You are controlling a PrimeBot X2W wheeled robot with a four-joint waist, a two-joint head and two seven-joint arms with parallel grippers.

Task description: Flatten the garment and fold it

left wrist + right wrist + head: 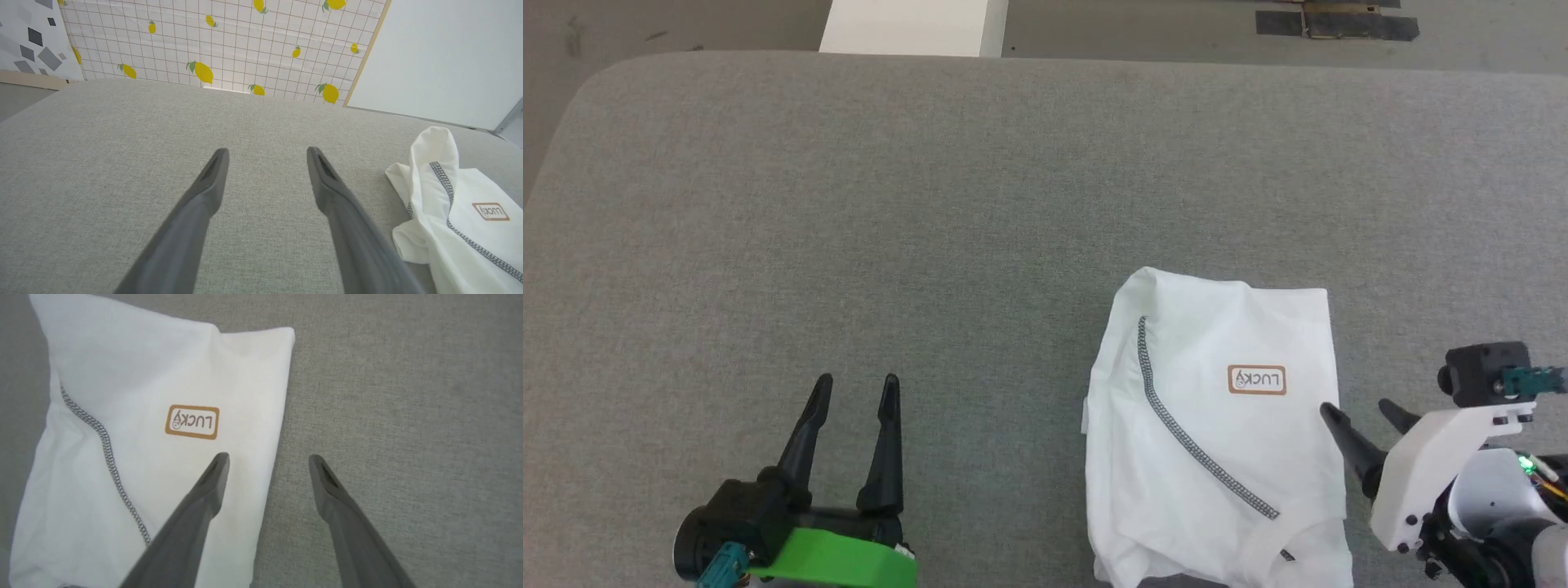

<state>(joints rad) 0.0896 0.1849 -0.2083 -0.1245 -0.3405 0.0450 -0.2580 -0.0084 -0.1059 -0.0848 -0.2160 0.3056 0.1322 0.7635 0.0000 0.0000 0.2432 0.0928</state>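
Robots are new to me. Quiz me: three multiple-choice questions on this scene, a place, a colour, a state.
1. The white shirt lies: A) on the robot's right B) on its left C) at the far edge.
2. The label is framed in: A) green B) brown C) blue.
3. The right gripper: A) shut on the shirt B) open C) shut on nothing.
Answers: A, it lies by the right gripper; B, a brown frame rings the word; B, the fingers stand apart.
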